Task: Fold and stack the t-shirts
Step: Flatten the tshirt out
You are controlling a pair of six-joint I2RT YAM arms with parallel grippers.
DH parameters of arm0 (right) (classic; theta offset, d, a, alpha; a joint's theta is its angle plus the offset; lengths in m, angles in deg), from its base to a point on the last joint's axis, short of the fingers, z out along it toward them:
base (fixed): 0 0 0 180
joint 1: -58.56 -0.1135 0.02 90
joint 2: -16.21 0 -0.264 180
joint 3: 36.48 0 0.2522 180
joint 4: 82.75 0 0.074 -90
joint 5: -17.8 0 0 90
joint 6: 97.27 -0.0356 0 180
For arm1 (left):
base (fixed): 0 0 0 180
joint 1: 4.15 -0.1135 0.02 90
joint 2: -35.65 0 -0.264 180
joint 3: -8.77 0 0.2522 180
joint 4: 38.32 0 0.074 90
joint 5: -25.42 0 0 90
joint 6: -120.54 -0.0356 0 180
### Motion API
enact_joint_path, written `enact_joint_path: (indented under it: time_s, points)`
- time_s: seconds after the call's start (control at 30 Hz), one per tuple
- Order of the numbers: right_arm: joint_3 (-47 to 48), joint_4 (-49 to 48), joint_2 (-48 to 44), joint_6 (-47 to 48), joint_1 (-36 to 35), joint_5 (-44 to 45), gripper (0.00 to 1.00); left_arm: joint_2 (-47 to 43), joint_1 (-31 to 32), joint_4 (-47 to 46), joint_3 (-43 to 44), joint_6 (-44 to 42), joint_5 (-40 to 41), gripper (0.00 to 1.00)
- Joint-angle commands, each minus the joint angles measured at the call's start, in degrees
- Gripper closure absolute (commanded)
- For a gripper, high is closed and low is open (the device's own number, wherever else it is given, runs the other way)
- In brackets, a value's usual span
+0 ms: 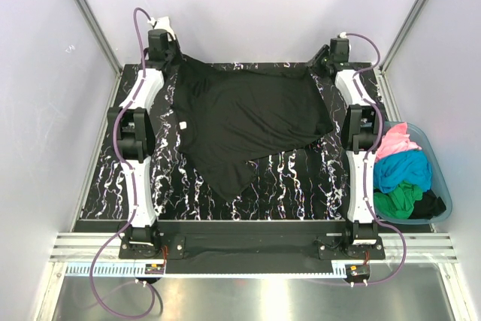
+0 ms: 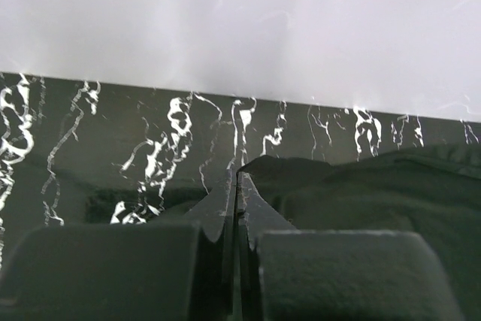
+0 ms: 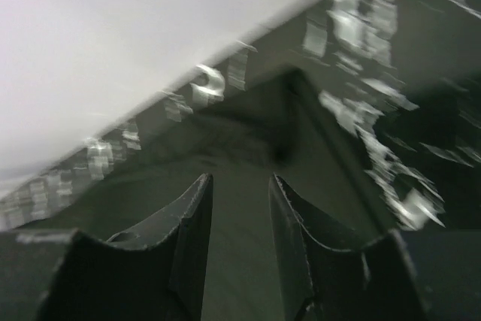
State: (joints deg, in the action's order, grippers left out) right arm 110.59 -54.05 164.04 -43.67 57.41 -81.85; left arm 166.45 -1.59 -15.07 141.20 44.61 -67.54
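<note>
A large black t-shirt [image 1: 248,114] lies spread on the black marbled table [image 1: 301,186], its far edge stretched between the two arms. My left gripper [image 1: 171,56] is at the far left corner. In the left wrist view that gripper [image 2: 237,174] is shut, and a peak of the black t-shirt [image 2: 361,186] is pinched at its tips. My right gripper [image 1: 322,62] is at the far right corner. Its wrist view shows the right gripper [image 3: 240,182] open, just above a corner of the black t-shirt [image 3: 248,140], with nothing between the jaws.
A translucent teal tub [image 1: 443,186] stands off the table's right edge beside the right arm. It holds a pink t-shirt [image 1: 394,142], a turquoise-blue t-shirt [image 1: 406,171] and a green t-shirt [image 1: 398,199]. White walls close in the back and sides.
</note>
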Motion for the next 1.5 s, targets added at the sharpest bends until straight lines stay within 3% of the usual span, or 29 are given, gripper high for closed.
enact_joint_path:
  time_s: [0.0, 0.2, 0.3, 0.73, 1.03, 1.17, 1.3, 1.47]
  points:
    - [0.02, 19.45, -9.29, 4.14, 0.80, 11.30, 0.57, -1.07, 0.16, -2.20, -0.81, 1.23, -1.52, 1.00]
    - [-1.74, 41.44, -13.26, 8.98, 0.80, 16.06, 0.57, -2.74, 1.03, -1.41, -1.60, 1.67, -2.31, 1.00]
    - [-5.51, 46.39, -15.89, 11.17, 0.80, 17.99, 0.57, -3.45, 1.39, -1.15, -2.13, 1.58, -2.57, 1.00]
    - [-26.16, 41.76, -24.87, 9.86, 0.71, 14.93, 0.56, -4.24, 2.18, -1.50, -3.89, 2.37, -4.07, 1.00]
    - [-33.47, 34.46, -27.68, 7.93, 0.71, 13.69, 0.61, -4.50, 2.53, -1.24, -4.24, 1.76, -4.16, 1.00]
    - [-34.09, 34.19, -27.33, 8.10, 0.80, 15.53, 0.71, -4.42, 2.62, -1.15, -4.33, 1.67, -4.07, 1.00]
    - [-34.44, 34.37, -29.26, 7.84, 0.80, 18.87, 0.95, -4.50, 2.62, -1.06, -4.24, 1.75, -4.07, 1.00]
    - [-35.75, 35.42, -31.11, 9.07, 0.80, 20.46, 1.00, -4.59, 2.62, -1.06, -4.33, 1.84, -3.81, 1.00]
